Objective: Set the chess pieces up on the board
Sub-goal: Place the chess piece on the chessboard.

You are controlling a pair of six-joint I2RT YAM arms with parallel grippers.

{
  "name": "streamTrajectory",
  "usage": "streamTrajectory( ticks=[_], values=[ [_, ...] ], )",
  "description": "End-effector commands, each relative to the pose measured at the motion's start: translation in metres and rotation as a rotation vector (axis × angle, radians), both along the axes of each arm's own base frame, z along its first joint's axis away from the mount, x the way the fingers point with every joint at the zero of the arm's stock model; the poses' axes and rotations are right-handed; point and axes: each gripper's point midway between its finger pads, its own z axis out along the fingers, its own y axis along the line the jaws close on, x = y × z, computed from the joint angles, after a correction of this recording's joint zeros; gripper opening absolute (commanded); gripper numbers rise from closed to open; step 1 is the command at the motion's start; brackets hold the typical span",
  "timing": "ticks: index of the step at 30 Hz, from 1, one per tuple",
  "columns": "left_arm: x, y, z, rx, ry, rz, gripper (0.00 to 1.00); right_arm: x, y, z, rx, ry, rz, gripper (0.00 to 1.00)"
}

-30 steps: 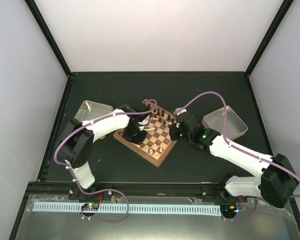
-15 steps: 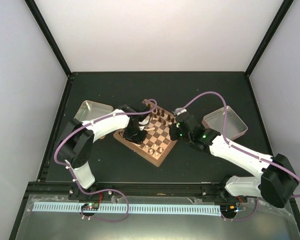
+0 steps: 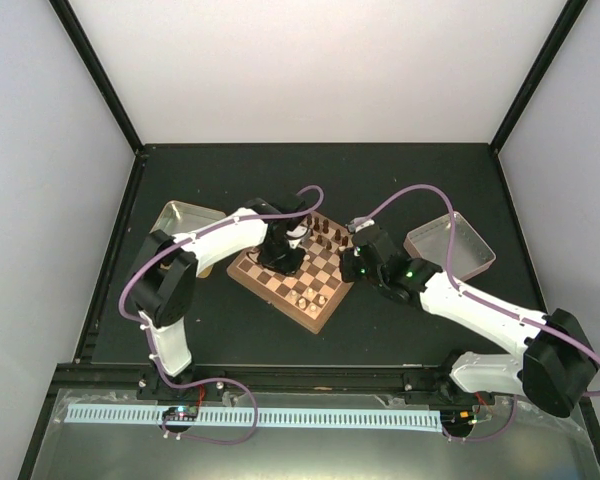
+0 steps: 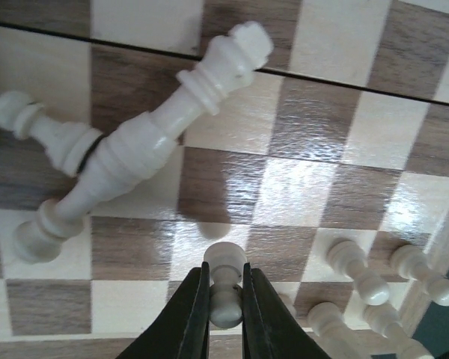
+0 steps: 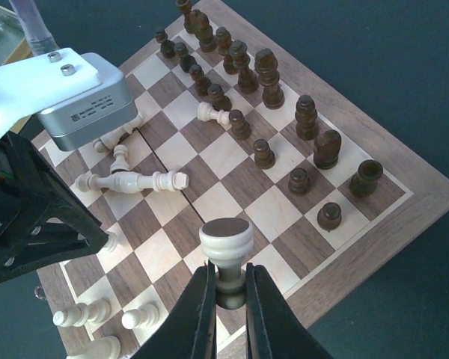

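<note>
Left hand has swung farther over the board, pinching a pale pawn; right hand clamps a pale piece

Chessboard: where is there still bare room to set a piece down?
Bare squares run down the chessboard's middle, between the dark pieces and the toppled cream pieces, just ahead of the right gripper. It is crowded along the two dark rows and around the fallen cream ones by the left gripper.

I can find only one small printed label, on the grey box in my right wrist view, and its lettering is too fine to read.
</note>
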Motion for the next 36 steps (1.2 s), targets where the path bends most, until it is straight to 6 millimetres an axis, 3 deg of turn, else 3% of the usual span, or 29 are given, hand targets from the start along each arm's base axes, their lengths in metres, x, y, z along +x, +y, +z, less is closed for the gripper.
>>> streamTrajectory(
  ticks=[1, 9, 27, 36],
  values=[
    [-0.005, -0.024, 0.01, -0.091, 0.039, -0.079, 0.09, 0.001, -0.005, 0.005, 0.01, -0.018, -0.024, 0.09],
    [-0.011, -0.027, 0.003, -0.085, 0.077, -0.111, 0.1, 0.0, -0.004, 0.014, 0.042, -0.04, -0.017, 0.09],
    [-0.022, -0.024, -0.011, -0.035, 0.116, -0.142, 0.14, 0.0, -0.005, 0.009, 0.03, -0.027, -0.021, 0.09],
    [-0.025, -0.029, -0.011, -0.037, 0.111, -0.164, 0.27, -0.001, -0.004, 0.01, 0.034, -0.028, -0.015, 0.09]
  ],
)
